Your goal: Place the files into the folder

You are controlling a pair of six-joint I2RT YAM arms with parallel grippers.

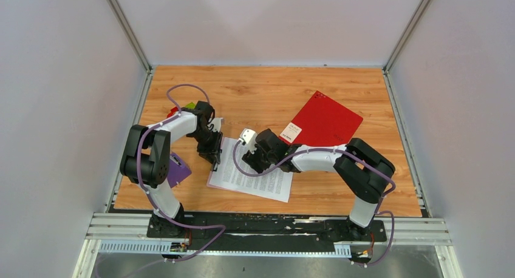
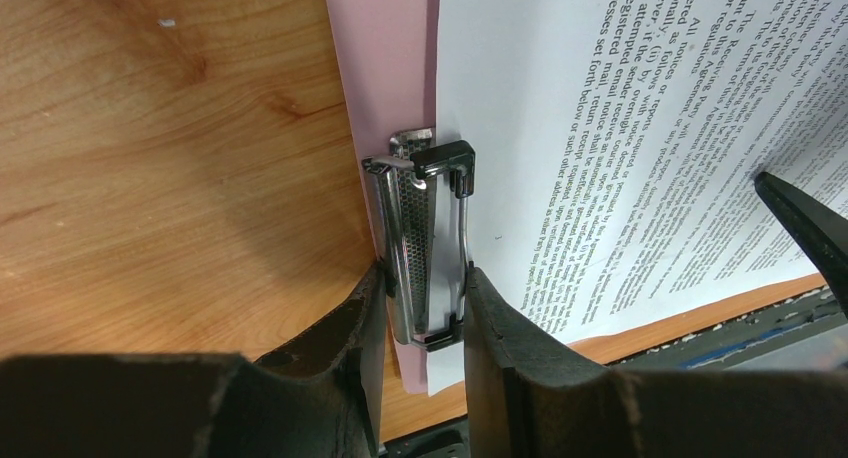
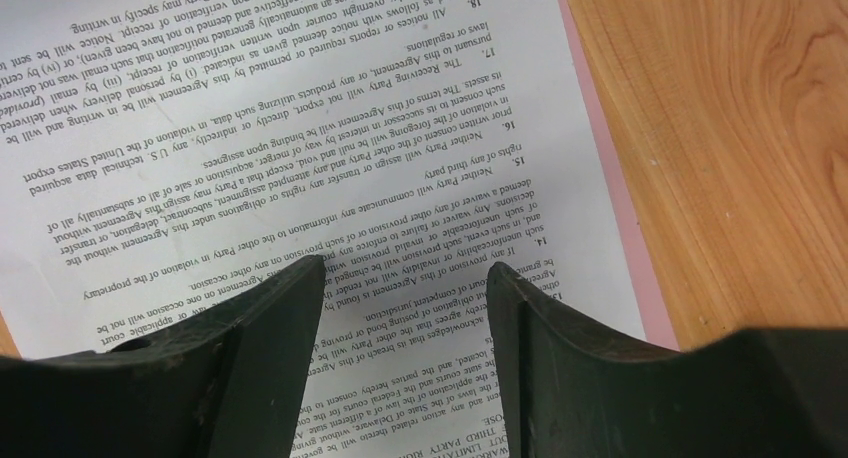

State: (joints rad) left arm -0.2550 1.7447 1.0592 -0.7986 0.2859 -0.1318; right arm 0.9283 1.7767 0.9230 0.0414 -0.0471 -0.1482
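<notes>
The files are white printed sheets lying on a pink folder whose edge shows beside them. A chrome lever clip sits on that pink edge, along the border of the top sheet. My left gripper is shut on the clip, one finger on each side. My right gripper is open and empty, low over the printed sheet, its fingertips straddling text. Whether the clip pins the sheets cannot be told.
A red folder cover with a white label lies flat at the back right. A purple object lies beside the left arm, and small green and red items behind it. The right fingertip enters the left wrist view.
</notes>
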